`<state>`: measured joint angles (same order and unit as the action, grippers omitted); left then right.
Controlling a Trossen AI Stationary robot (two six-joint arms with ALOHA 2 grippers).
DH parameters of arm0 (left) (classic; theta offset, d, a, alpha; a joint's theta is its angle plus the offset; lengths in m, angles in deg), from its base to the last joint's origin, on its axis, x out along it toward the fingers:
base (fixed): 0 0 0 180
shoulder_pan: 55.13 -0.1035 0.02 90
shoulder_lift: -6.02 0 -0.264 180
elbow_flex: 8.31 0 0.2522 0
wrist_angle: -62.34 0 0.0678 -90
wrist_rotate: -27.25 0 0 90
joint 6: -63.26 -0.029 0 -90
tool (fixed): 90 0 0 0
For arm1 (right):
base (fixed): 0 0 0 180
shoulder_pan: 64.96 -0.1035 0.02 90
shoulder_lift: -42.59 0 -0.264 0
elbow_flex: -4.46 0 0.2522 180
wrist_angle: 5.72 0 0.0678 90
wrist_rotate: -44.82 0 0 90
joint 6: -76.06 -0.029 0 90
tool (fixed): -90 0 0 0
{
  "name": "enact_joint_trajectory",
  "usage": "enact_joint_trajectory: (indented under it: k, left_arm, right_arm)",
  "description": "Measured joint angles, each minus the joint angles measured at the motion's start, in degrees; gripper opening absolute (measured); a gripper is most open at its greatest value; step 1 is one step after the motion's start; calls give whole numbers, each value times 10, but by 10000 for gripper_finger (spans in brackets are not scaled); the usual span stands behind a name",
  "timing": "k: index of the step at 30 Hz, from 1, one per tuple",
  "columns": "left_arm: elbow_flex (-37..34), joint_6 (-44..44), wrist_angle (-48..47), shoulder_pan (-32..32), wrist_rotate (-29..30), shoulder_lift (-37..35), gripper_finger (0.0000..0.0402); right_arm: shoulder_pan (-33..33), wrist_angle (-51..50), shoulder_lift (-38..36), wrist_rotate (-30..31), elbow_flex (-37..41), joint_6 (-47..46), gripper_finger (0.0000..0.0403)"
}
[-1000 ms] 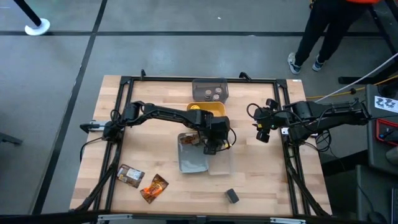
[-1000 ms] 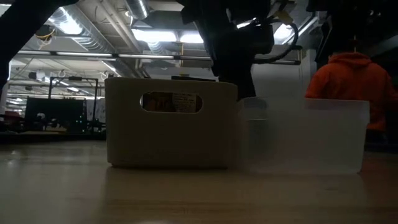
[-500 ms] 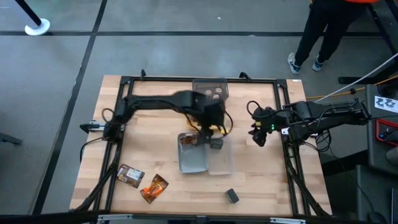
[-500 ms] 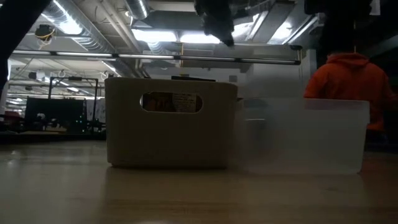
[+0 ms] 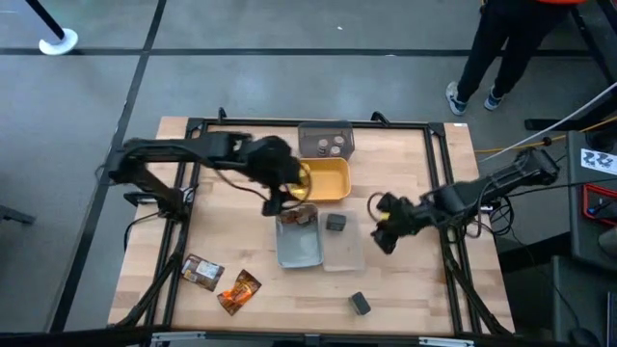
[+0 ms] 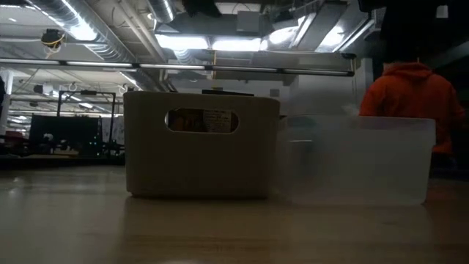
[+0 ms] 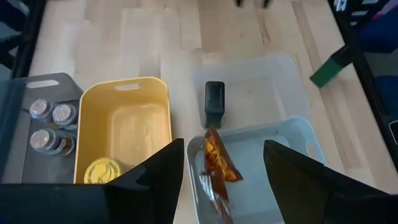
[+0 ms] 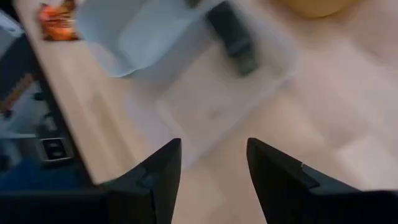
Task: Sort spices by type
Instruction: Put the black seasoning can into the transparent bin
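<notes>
From above we see the left gripper point(image 5: 275, 198) by the yellow tray point(image 5: 326, 180), and one grey cube box point(image 5: 335, 223) in the clear tray point(image 5: 342, 253). Left wrist: jaws apart, empty. Right gripper point(image 8: 208, 165) jaws also apart.

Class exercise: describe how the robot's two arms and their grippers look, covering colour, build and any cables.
Both arms are black, slender and jointed. The left gripper and right gripper each end in two broad, dark, tapering fingers. Thin black cables loop beside the right arm.
</notes>
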<state>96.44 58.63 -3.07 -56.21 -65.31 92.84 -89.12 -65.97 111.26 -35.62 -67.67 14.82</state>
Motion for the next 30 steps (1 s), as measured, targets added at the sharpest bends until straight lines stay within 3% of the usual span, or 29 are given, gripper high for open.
enact_joint_trajectory:
  k: [5,11,18,30]
  left_arm:
    - [-156,2,112,0,2,-117,204]
    - [-272,5,178,-1,2,-200,203]
    - [-338,13,191,-1,3,-231,205]
    - [-400,27,221,-1,5,-273,205]
  right_arm:
    - [-56,96,64,15,0,-61,183]
    - [-97,171,136,18,0,-135,183]
    - [-123,190,171,16,0,-220,183]
    - [-126,194,171,-17,-1,-225,183]
